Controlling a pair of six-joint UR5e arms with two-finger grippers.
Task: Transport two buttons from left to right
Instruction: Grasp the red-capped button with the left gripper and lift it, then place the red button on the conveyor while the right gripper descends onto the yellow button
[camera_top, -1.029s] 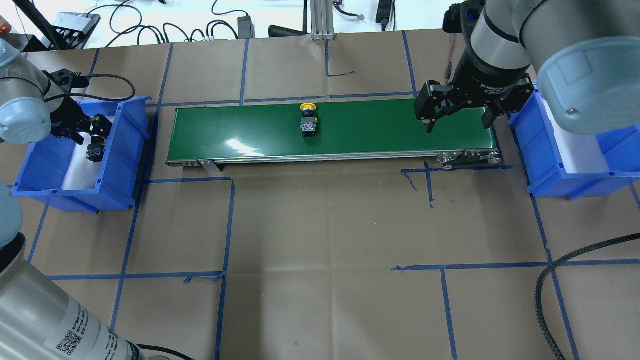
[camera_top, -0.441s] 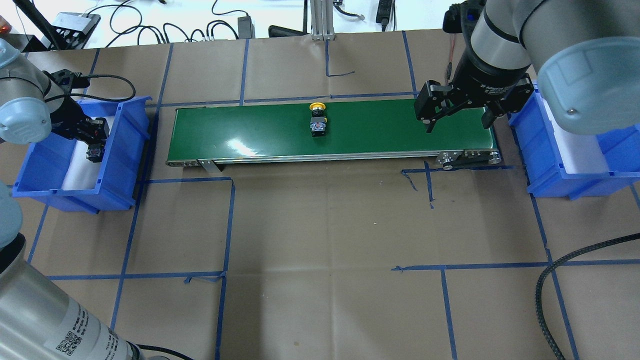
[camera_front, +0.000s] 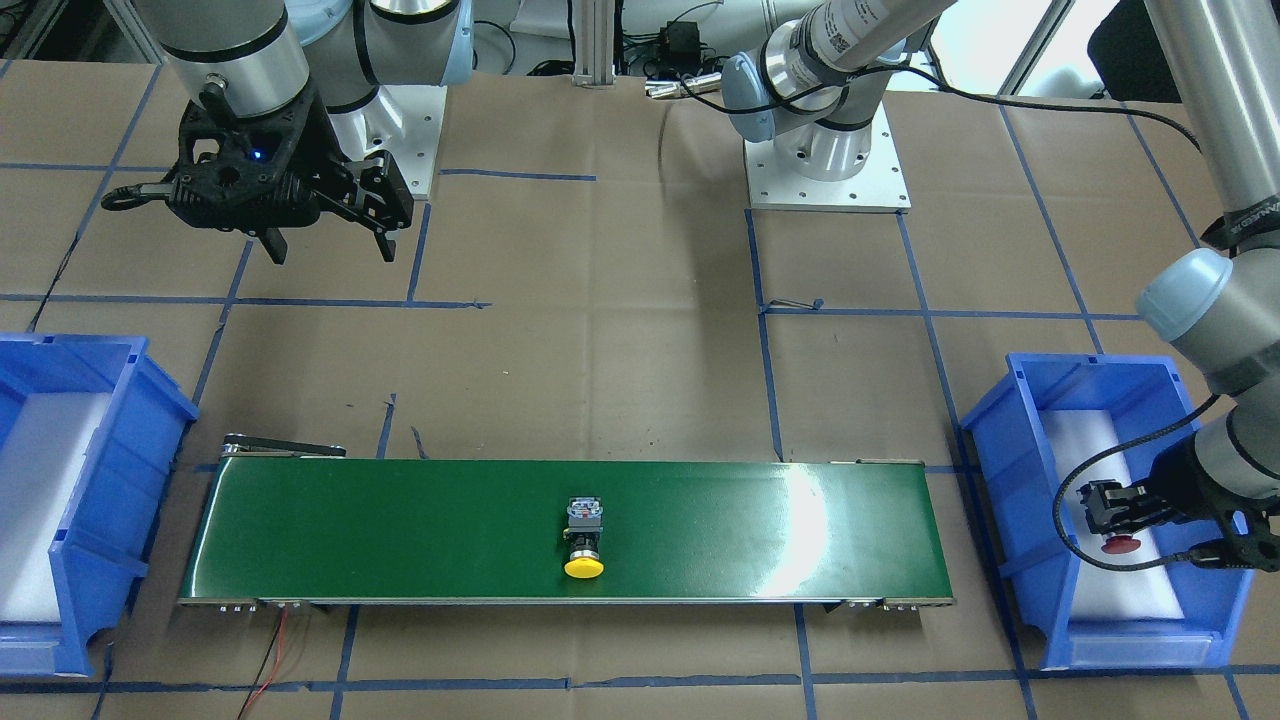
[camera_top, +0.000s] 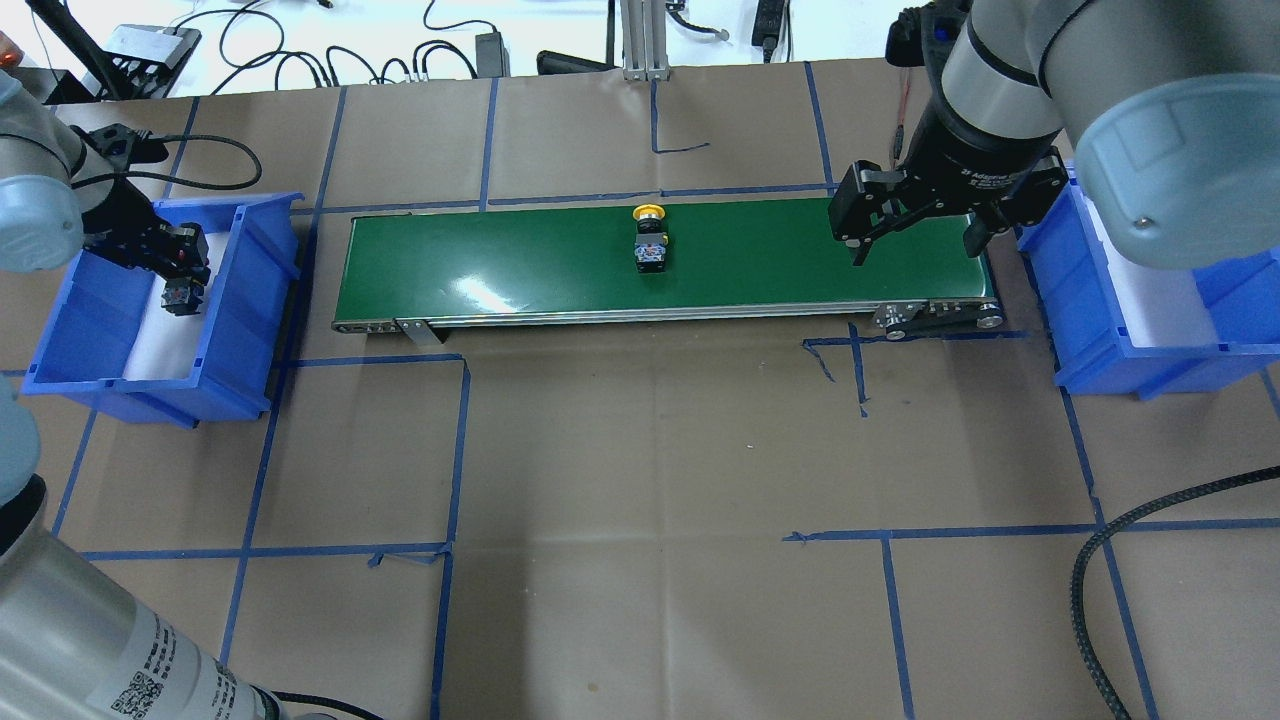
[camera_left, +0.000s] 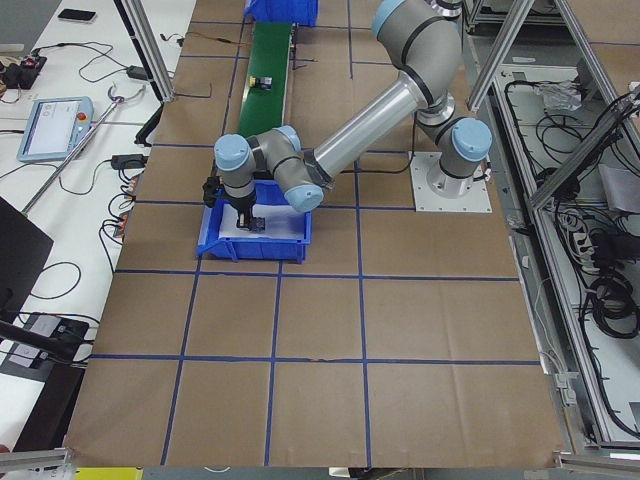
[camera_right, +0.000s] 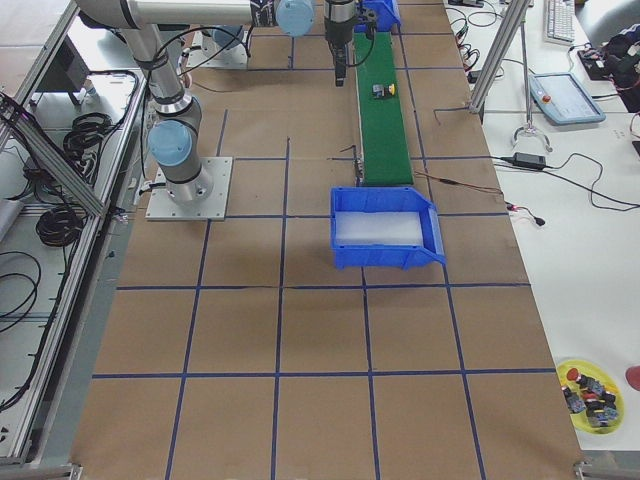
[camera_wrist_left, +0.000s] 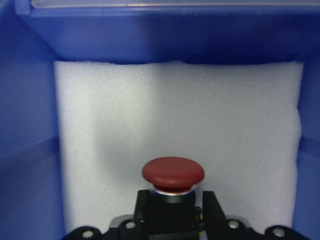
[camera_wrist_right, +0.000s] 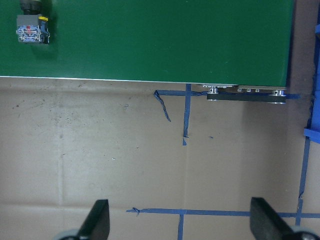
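Your left gripper (camera_wrist_left: 175, 216) is clamped on the dark body of the red button (camera_wrist_left: 173, 173), with the cap pointing out ahead of the fingertips. It sits low inside the left bin (camera_top: 240, 300), over the white foam (camera_wrist_left: 175, 110). The green belt (camera_top: 500, 260) lies off to that gripper's right, beyond the bin's wall. I judge that wall is what you must lift clear of before carrying across.

The yellow button (camera_top: 650, 240) lies on its side about midway along the belt. Its long axis runs across the belt, cap toward the far edge, away from the robot. It is well to the left of your right gripper (camera_top: 915, 245), which hangs wide open and empty above the table on the robot's side of the belt. The right arm is much the nearer one to it. The right bin (camera_top: 1100, 340) sits on the counter (camera_top: 650, 450) just to that gripper's right. Nothing stands on the belt between that gripper and the yellow button.
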